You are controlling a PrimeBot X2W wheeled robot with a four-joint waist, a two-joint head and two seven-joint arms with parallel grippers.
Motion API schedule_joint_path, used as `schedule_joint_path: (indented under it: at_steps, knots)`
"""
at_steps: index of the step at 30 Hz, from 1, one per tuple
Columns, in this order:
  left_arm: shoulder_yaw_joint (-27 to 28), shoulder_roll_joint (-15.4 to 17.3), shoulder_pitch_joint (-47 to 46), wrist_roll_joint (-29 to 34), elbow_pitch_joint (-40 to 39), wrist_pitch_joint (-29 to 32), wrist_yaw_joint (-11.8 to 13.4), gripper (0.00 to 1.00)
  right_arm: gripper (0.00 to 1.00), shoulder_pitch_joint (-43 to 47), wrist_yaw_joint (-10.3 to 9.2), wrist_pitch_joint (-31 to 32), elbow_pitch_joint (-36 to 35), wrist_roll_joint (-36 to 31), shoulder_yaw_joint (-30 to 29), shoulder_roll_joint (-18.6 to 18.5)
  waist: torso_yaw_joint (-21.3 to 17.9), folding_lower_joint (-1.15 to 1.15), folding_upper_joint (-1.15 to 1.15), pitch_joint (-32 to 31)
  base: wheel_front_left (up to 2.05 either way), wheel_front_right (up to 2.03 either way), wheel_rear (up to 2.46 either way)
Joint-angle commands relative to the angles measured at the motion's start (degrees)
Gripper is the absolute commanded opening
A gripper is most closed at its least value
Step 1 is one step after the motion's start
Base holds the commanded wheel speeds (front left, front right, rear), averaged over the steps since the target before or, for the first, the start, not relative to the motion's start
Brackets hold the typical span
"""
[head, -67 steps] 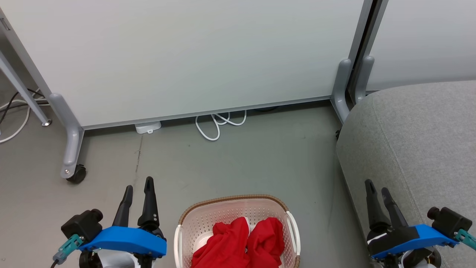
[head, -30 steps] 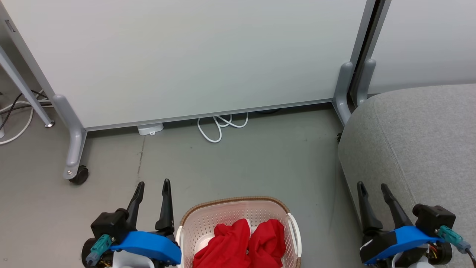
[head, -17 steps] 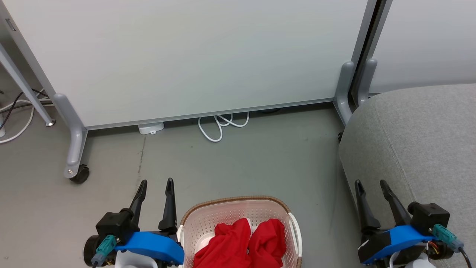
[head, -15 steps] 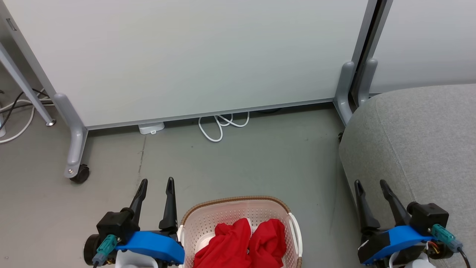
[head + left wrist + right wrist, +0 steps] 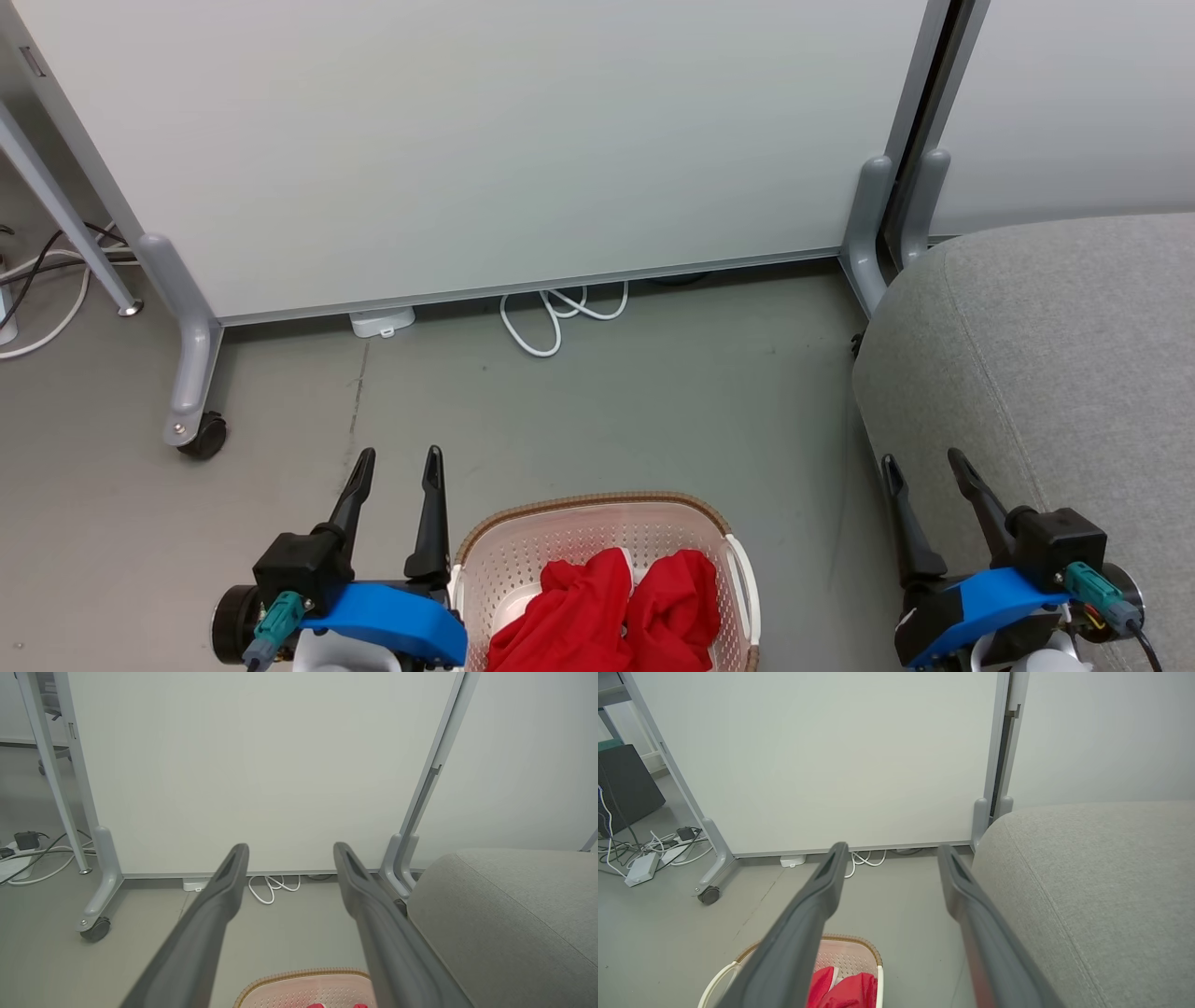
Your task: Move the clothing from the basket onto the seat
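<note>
Progress inward: our left jaws, spread, now sit just beside the basket (image 5: 597, 499), right jaws spread too; we near grabbing the clothing (image 5: 607, 616).

Your right gripper (image 5: 892, 849), fingers spread apart and empty, red clothing (image 5: 845, 991) in the basket (image 5: 854, 959) below left, grey seat (image 5: 1087, 882) at right, white partition (image 5: 822, 756) ahead.
</note>
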Motion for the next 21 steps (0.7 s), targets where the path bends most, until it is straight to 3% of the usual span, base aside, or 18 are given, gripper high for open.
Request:
schedule_joint_path:
  at_steps: [1, 15, 21]
  knots:
    - [-0.03, 0.16, -0.72, -0.01, 0.11, -0.27, 0.23, 1.00, 1.00, -0.14, 0.03, -0.08, -0.26, -0.23, -0.06, -0.36, -0.02, 0.00, 0.00, 0.01, 0.00, 0.00, 0.00]
    - [0.03, 0.15, -1.00, -0.18, 0.13, -0.23, 0.18, 1.00, 1.00, -0.25, 0.03, 0.20, -0.69, -0.40, -0.05, -0.35, -0.29, 0.00, 0.00, 0.40, 0.00, 0.00, 0.00]
    - [-0.06, 0.15, -1.55, 0.46, 0.36, -0.23, 0.28, 1.00, 1.00, -1.55, 0.03, 0.25, -1.70, -0.48, 0.46, -0.35, -1.01, 0.00, 0.00, 3.31, 0.00, 0.00, 0.00]
